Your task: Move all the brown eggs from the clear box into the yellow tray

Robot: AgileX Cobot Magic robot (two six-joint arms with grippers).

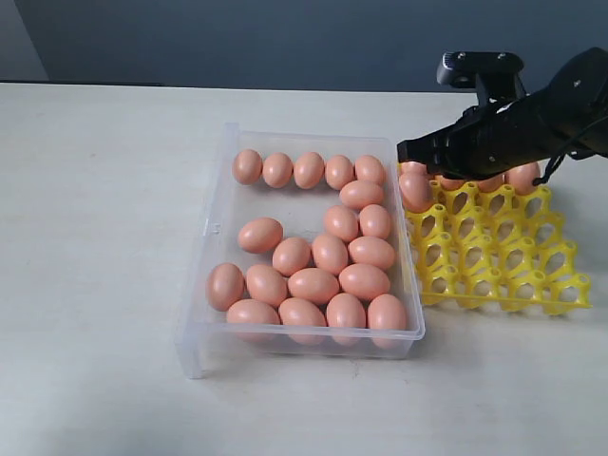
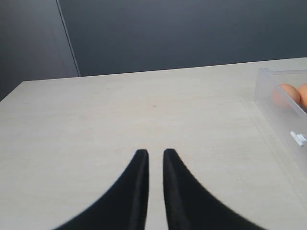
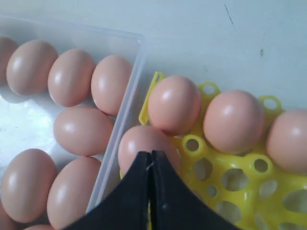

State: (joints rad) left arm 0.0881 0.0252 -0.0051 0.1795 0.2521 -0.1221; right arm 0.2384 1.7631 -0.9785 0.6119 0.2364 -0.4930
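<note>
While the right gripper [image 3: 151,160] hangs closed and empty above the yellow tray [image 1: 560,290], a few brown eggs [image 1: 330,254] sit there; most remain in the clear box [image 1: 211,285], awaiting transfer.

A shallow rectangular transparent plastic box [image 1: 215,285] sits mid-table [image 1: 95,285]; just beside it on the right lies the bright yellow plastic egg tray [image 1: 503,252], their near edges almost touching. Smooth orange-brown oval eggs [image 1: 313,285] lie loose in the box: a row along the far wall, the rest clustered toward the near right. Several more eggs [image 3: 233,120] sit in the tray's far row and far-left corner cups. The right arm's end effector [image 1: 407,152] hangs over that corner.
</note>
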